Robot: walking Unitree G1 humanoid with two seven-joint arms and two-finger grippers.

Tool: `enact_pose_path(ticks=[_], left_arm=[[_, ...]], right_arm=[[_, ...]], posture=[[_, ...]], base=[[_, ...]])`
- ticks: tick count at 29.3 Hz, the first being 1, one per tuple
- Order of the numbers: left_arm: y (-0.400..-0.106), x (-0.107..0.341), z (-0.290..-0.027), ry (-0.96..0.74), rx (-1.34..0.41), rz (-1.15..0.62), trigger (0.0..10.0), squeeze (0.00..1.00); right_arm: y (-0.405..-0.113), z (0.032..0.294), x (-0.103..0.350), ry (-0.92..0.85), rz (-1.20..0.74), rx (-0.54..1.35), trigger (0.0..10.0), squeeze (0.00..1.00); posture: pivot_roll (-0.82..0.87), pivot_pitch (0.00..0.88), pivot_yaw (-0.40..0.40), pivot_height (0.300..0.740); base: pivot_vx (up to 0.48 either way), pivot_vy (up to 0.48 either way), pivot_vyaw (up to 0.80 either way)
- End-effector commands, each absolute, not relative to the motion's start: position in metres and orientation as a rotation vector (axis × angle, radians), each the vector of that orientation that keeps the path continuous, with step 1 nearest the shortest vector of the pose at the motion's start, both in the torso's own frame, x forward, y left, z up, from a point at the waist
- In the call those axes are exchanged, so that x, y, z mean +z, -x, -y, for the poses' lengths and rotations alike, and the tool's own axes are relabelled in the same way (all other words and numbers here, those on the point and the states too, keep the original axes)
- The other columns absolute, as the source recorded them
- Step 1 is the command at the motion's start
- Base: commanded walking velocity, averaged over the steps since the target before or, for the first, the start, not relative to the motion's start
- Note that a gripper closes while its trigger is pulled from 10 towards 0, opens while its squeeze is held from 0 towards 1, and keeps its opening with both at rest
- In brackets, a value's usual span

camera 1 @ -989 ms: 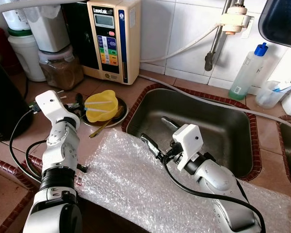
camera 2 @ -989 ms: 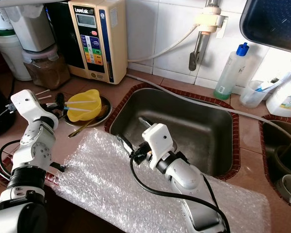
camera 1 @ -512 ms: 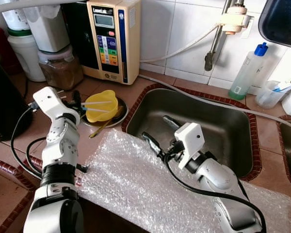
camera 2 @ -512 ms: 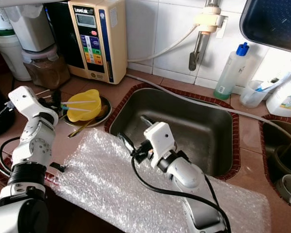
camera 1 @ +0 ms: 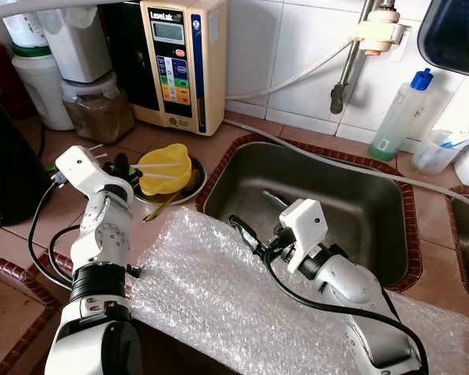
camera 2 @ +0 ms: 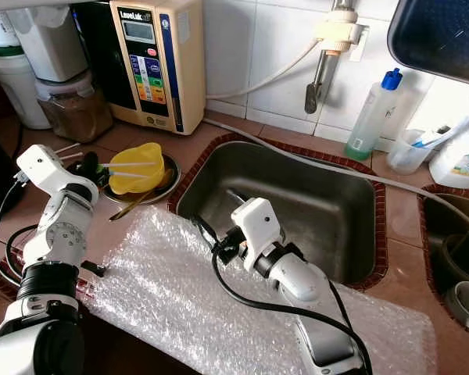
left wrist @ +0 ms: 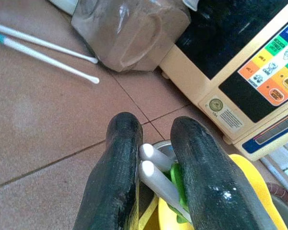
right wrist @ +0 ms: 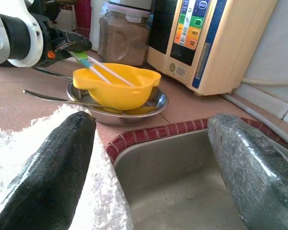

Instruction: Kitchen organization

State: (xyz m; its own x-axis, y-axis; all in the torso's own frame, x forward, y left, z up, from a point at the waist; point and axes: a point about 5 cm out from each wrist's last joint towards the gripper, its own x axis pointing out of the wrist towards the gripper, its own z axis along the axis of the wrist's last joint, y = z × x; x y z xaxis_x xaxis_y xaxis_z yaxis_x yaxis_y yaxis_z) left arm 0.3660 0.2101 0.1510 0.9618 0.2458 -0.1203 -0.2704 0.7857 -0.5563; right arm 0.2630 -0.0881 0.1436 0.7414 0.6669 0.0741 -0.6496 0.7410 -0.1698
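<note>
Beside the sink (camera 1: 328, 203), two chopsticks (left wrist: 156, 178) are clamped in the left gripper (left wrist: 156, 189) over a yellow bowl (camera 1: 164, 168).
Bubble wrap (camera 1: 234, 305) is spread under the wide-open right gripper (camera 1: 246, 232).

Left gripper (camera 2: 88, 165) at the near rim of a yellow bowl (camera 2: 137, 169), its black fingers about the ends of two white sticks (camera 2: 129, 165) that lie across the bowl. The fingers pinch the sticks. Bowl sits in a steel dish (camera 2: 166, 173); a long-handled spoon (camera 2: 137, 201) leans out of the dish toward the bubble wrap (camera 2: 180, 293). Beyond the left gripper: brown-filled jar (camera 2: 74, 109) and a cream wall appliance (camera 2: 152, 56). Right gripper (camera 2: 203, 227) hovers over the wrap's far edge, just beside the sink (camera 2: 313, 207) rim, well apart from the bowl. Beyond it, a clear bottle with blue cap (camera 2: 373, 114).
</note>
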Motion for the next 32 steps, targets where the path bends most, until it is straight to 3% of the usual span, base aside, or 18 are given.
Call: enact_pose_path(ticks=[1, 32], left_arm=[[-0.366, 0.155, -0.211, 0.626, 0.294, -0.046, 0.0, 0.00], [-0.351, 0.181, -0.223, 0.578, 0.298, 0.064, 0.0, 0.00]], right_arm=[[-0.264, 0.086, 0.146, 0.149, 0.144, 0.736, 10.0, 0.00], [-0.272, 0.092, 0.147, 0.145, 0.141, 0.739, 10.0, 0.00]], posture=[[0.08, 0.000, -0.001, 0.740], [0.10, 0.000, -0.007, 0.740]], base=[[0.000, 0.000, 0.00], [0.000, 0.000, 0.00]])
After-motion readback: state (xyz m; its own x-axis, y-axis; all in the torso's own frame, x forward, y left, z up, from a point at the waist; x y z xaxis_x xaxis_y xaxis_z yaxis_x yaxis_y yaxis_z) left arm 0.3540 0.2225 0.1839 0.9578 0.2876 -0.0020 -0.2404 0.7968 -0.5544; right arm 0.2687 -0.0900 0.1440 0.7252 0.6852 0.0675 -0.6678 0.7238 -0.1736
